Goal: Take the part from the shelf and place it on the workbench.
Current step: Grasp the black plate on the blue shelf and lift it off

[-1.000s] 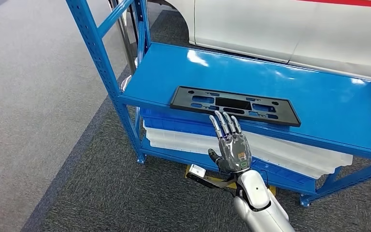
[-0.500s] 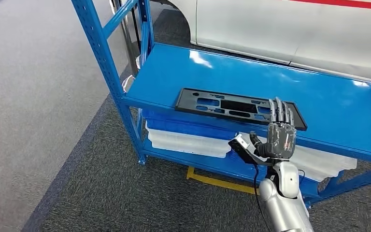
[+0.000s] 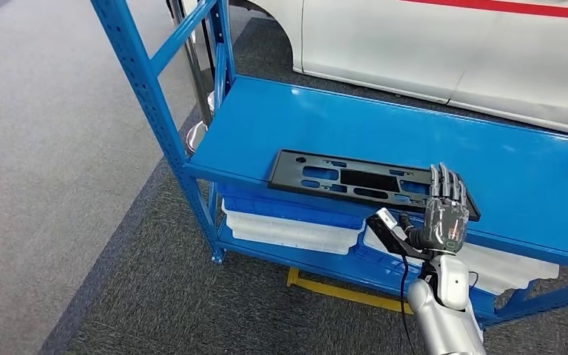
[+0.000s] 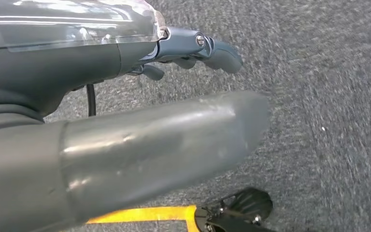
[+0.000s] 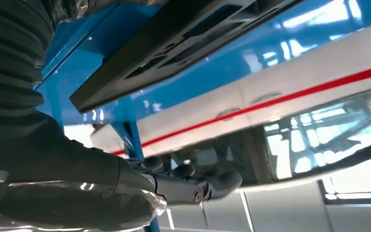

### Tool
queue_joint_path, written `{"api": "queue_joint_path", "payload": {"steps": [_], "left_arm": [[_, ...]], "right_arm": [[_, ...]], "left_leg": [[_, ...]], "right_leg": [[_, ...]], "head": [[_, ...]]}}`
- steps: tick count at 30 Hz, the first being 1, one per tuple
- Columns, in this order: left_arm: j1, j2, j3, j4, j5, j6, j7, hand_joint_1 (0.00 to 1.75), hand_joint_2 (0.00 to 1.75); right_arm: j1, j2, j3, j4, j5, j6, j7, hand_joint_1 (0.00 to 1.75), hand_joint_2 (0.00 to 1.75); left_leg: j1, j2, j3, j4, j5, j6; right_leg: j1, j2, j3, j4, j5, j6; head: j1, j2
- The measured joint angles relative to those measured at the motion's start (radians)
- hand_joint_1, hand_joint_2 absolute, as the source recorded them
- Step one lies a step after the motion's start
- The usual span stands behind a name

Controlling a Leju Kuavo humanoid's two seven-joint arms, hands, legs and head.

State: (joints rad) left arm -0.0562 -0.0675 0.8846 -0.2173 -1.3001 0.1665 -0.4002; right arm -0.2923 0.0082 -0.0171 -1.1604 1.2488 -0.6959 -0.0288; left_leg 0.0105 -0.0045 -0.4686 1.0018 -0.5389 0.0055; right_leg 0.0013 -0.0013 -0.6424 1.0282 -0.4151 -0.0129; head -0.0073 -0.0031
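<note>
Now right hand [image 3: 444, 214] open (fingers straight), empty, at part [image 3: 370, 181] right end.

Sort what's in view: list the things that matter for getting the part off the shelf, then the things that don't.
Belongs to the job:
black part, lying flat near the front edge
blue shelf it lies on
right hand, fingers spread at the part's right end

Just lying about:
white trays on the lower level
white car behind
yellow floor tape

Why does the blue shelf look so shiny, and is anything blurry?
In the head view, ceiling light makes white glare patches on the blue shelf. In the right wrist view it mirrors bright light. In the left wrist view the carpet is smeared, and the left hand is soft-edged.
</note>
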Motion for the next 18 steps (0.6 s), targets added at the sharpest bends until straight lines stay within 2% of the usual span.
{"api": "queue_joint_path", "payload": {"steps": [1, 2, 3, 5, 6, 7, 8, 10, 12, 14, 16, 18], "left_arm": [[-0.001, 0.001, 0.000, 0.000, -0.001, 0.000, 0.000, 0.00, 0.00], [-0.002, 0.001, 0.000, 0.000, -0.002, 0.000, 0.000, 0.00, 0.00], [-0.003, 0.002, 0.000, 0.000, -0.004, 0.000, 0.000, 0.00, 0.00], [-0.004, 0.004, -0.001, 0.000, -0.009, 0.000, 0.000, 0.00, 0.00], [-0.002, 0.005, -0.001, 0.000, -0.011, 0.000, 0.000, 0.00, 0.00], [0.000, 0.006, -0.001, 0.000, -0.011, 0.000, 0.000, 0.00, 0.00], [0.002, 0.007, -0.001, 0.000, -0.012, 0.000, 0.000, 0.00, 0.00], [0.005, 0.008, -0.001, 0.000, -0.013, 0.000, 0.001, 0.00, 0.00], [0.004, 0.010, -0.001, 0.000, -0.013, 0.000, 0.001, 0.00, 0.00], [0.005, 0.011, -0.001, 0.000, -0.013, 0.000, 0.001, 0.00, 0.00], [0.007, 0.012, -0.001, 0.000, -0.013, 0.001, 0.001, 0.00, 0.00], [0.005, 0.011, -0.001, 0.000, -0.013, 0.001, 0.001, 0.00, 0.00]], "right_arm": [[-0.002, -0.001, 0.000, 0.004, 0.002, 0.000, 0.001, 0.00, 1.75], [-0.004, -0.001, 0.000, 0.008, 0.004, 0.000, 0.003, 0.00, 1.75], [-0.005, -0.001, 0.000, 0.014, 0.006, 0.001, 0.004, 0.00, 1.75], [-0.006, -0.001, 0.000, 0.028, 0.009, 0.002, 0.009, 0.00, 1.75], [-0.004, -0.001, 0.000, 0.035, 0.010, 0.003, 0.012, 0.00, 1.75], [-0.001, -0.001, 0.000, 0.042, 0.012, 0.003, 0.016, 0.00, 1.75], [0.001, -0.001, 0.000, 0.047, 0.014, 0.004, 0.020, 0.00, 1.75], [0.002, -0.001, 0.001, 0.056, 0.016, 0.004, 0.024, 0.00, 1.75], [0.002, -0.001, 0.002, 0.064, 0.017, 0.005, 0.026, 0.00, 1.75], [0.003, -0.001, 0.003, 0.070, 0.017, 0.005, 0.026, 0.00, 1.75], [0.003, -0.002, 0.003, 0.072, 0.018, 0.005, 0.027, 0.00, 1.75], [0.001, -0.003, 0.004, 0.073, 0.018, 0.005, 0.027, 0.00, 1.75]], "left_leg": [[0.000, 0.001, -0.001, 0.018, 0.001, -0.004], [0.001, 0.001, -0.014, 0.054, -0.003, -0.007], [0.002, 0.001, -0.042, 0.107, -0.016, -0.011], [0.003, 0.001, -0.123, 0.228, -0.065, -0.017], [0.003, 0.001, -0.160, 0.267, -0.083, -0.020], [0.003, 0.001, -0.183, 0.275, -0.083, -0.022], [0.003, 0.001, -0.190, 0.250, -0.058, -0.021], [0.002, 0.001, -0.168, 0.130, 0.042, -0.013], [-0.003, 0.002, -0.147, 0.037, 0.095, -0.002], [-0.008, 0.001, -0.142, 0.018, 0.093, 0.009], [-0.005, 0.000, -0.124, 0.006, 0.101, 0.021], [0.000, 0.001, -0.103, -0.006, 0.098, 0.031]], "right_leg": [[-0.003, 0.001, 0.014, -0.008, -0.005, -0.006], [-0.006, 0.001, 0.029, -0.014, -0.011, -0.013], [-0.007, 0.001, 0.043, -0.018, -0.016, -0.018], [-0.007, 0.001, 0.060, -0.020, -0.031, -0.024], [-0.006, 0.002, 0.069, -0.020, -0.039, -0.024], [-0.006, 0.004, 0.078, -0.019, -0.047, -0.023], [-0.006, 0.005, 0.089, -0.018, -0.056, -0.021], [-0.005, 0.007, 0.112, -0.016, -0.076, -0.016], [-0.004, 0.007, 0.125, -0.014, -0.092, -0.006], [-0.002, 0.008, 0.129, -0.012, -0.098, 0.007], [-0.003, 0.007, 0.131, 0.002, -0.102, 0.018], [-0.006, 0.007, 0.099, 0.069, -0.127, 0.028]], "head": [[0.000, 0.000], [-0.001, 0.000], [-0.001, 0.000], [-0.002, 0.000], [-0.002, 0.000], [-0.002, 0.000], [-0.002, 0.000], [-0.001, 0.000], [-0.001, 0.000], [-0.002, 0.000], [-0.002, 0.000], [-0.001, 0.000]]}}
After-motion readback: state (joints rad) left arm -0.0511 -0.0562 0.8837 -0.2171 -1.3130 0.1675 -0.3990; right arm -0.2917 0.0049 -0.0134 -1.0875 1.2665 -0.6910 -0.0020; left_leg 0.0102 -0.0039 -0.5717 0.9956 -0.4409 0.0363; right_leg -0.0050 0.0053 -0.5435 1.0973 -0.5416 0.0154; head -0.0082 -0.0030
